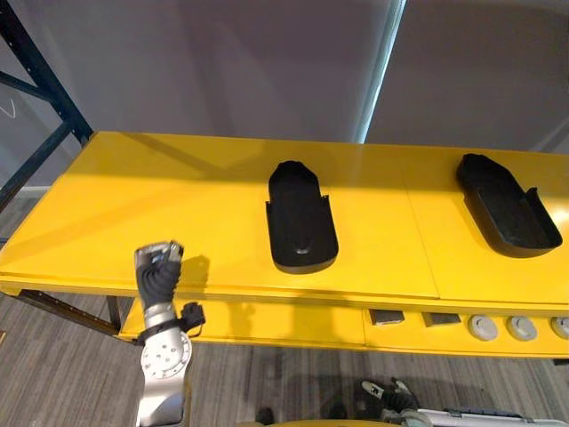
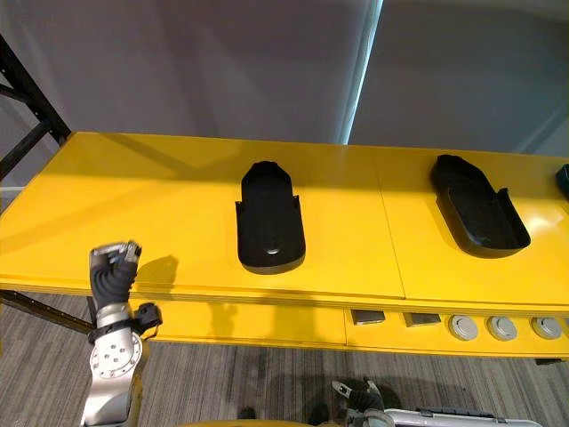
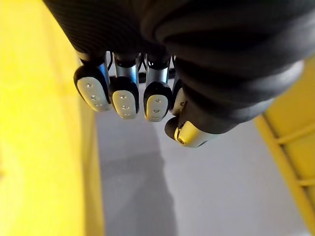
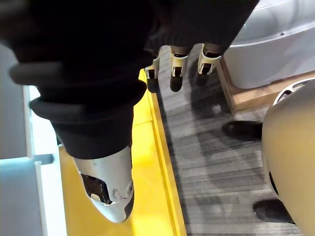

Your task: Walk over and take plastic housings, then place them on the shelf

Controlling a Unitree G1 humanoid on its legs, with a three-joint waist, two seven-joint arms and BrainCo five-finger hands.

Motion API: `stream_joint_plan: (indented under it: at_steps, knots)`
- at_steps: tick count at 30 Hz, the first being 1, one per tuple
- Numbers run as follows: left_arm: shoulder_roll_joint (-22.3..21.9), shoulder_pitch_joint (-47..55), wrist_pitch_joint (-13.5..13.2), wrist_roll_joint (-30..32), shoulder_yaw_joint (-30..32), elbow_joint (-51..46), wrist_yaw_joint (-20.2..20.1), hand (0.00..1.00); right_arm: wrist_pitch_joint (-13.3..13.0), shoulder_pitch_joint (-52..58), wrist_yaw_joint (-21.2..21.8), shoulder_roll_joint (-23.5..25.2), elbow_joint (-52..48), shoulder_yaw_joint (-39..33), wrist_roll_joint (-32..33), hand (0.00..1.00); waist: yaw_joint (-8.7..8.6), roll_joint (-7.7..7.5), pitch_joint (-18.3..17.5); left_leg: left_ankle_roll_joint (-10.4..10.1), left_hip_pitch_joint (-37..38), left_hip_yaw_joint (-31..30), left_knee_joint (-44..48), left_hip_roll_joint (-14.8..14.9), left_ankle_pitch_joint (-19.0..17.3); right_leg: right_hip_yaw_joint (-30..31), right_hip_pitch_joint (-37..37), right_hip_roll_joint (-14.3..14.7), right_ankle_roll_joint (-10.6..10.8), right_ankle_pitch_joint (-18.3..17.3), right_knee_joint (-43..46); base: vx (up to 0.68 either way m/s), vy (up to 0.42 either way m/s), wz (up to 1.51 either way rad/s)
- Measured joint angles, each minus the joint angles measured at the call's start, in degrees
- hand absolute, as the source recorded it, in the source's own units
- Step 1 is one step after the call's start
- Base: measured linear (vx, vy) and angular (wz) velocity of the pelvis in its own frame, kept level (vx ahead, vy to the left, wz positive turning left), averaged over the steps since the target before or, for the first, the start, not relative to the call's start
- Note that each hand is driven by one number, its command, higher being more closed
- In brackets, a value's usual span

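Two black moulded plastic housings, middle housing (image 1: 301,218) & right housing (image 1: 507,206), lie hollow-up, well apart on yellow flat shelf (image 1: 178,205), prob. already placed. Left hand (image 1: 158,267) by front edge, fingers curled, empty; right hand (image 4: 108,189) fingers relaxed, empty.

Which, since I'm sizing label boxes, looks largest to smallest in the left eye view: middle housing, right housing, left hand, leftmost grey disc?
1. Middle housing and right housing: alike, no ranking.
2. Left hand, though nearer the camera, so unsure.
3. Leftmost grey disc.
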Motion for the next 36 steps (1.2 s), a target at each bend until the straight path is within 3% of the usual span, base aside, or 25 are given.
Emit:
stream_joint_plan:
  at_steps: [6, 10, 16, 21, 30, 36]
  knots:
    - [3.3, -8.82, -0.97, 2.5, -10.77, 6.89, -1.73, 1.0, -0.11, -0.26, 1.1, -0.46, 0.07, 0.48, -0.09, 0.0, -0.49, 0.07, -0.01, -0.01, 0.24, 1.34, -0.02, 0.59, -0.04, 1.32, -0.63, 0.82, -0.47, 0.08, 0.34, -0.02, -0.005, -0.12]
    - [4.4, -13.5, -0.6, 3.6, -12.51, 13.65, -2.85, 1.0, -0.01, -0.97, 1.21, -0.47, 0.06, 0.57, -0.15, 0.0, -1.16, 0.1, -0.03, -0.03, 0.18, 2.5, 0.0, 0.95, -0.02, 2.33, -1.58, 1.05, -0.96, 0.69, 0.03, -0.01, 0.009, -0.17]
    - [4.68, -16.65, 2.77, 9.65, -13.43, 21.23, -4.01, 1.0, 0.25, -2.26, 1.22, -0.52, 0.01, 0.53, -0.21, 0.0, -3.32, 0.07, -0.02, -0.03, 0.08, 3.28, 0.0, 0.95, -0.02, 3.22, -1.56, 1.25, -0.88, 1.6, -1.09, -0.01, 0.006, -0.07]
    - [5.49, -18.22, 3.95, 13.16, -16.92, 25.6, -4.98, 1.0, 0.38, -2.76, 1.27, -0.51, -0.25, 0.51, -0.23, 0.0, -3.43, -0.07, 0.06, -0.01, -0.45, 4.76, 0.01, 0.88, -0.01, 4.68, -2.76, 1.27, -0.77, 2.42, -1.14, -0.04, 0.022, -0.16]
    - [5.72, -22.73, 3.87, 19.1, -23.85, 29.73, -6.53, 1.0, 0.38, -2.86, 2.24, -0.48, -1.23, 0.44, -0.22, 0.0, -3.59, -0.51, 0.3, 0.03, -0.9, 5.02, 0.05, 0.54, 0.01, 5.29, -3.49, 1.36, -0.64, 2.85, -1.2, -0.02, 0.006, -0.03]
    - [5.63, -23.56, 3.51, 20.86, -24.63, 30.74, -6.38, 1.0, 0.37, -3.86, 2.23, -0.46, -1.23, 0.44, -0.22, 0.0, -3.78, -0.65, 0.38, 0.06, -0.9, 4.81, -0.05, 0.16, 0.02, 5.17, -3.49, 1.08, -0.6, 2.86, -1.28, 0.0, 0.009, 0.01]
